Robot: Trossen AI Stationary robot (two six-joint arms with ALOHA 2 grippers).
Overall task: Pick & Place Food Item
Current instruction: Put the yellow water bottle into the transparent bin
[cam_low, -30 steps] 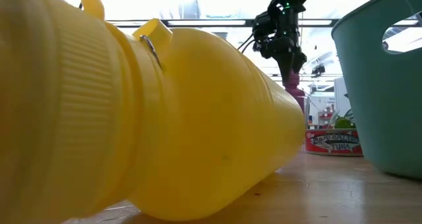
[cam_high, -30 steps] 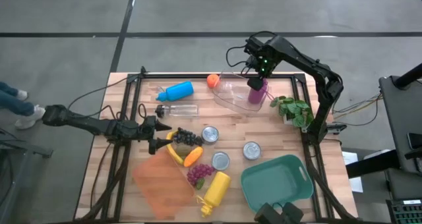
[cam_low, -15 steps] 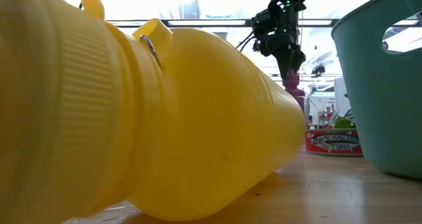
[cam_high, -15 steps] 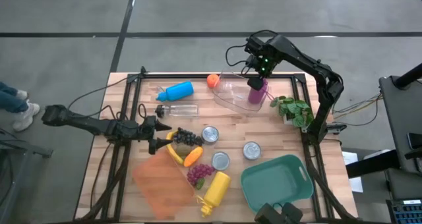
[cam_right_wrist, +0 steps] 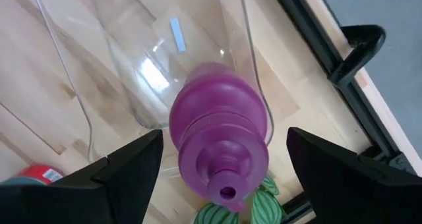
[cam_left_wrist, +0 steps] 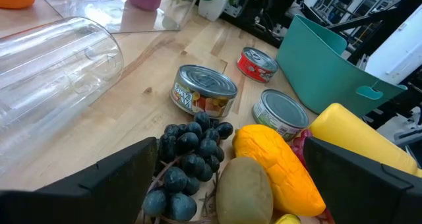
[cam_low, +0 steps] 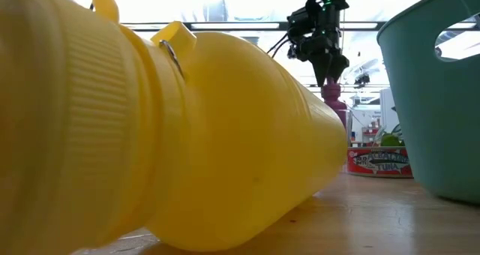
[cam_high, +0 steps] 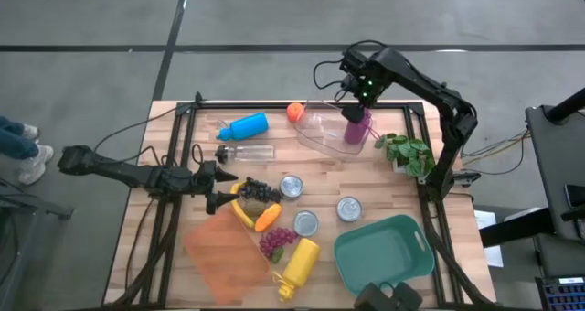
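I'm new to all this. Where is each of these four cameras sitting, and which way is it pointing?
High view: above the table, looking straight down; shows both arms, the left hand by the dark grapes, the right hand over the purple bottle.
Low view: at tabletop height, looking level past a yellow bottle; the right arm comes in from above.
Left wrist view: looks past its open fingers at grapes and cans.
Right wrist view: looks down past open fingers onto the purple bottle.
Shared: the purple bottle shows in the high, low and right wrist views.
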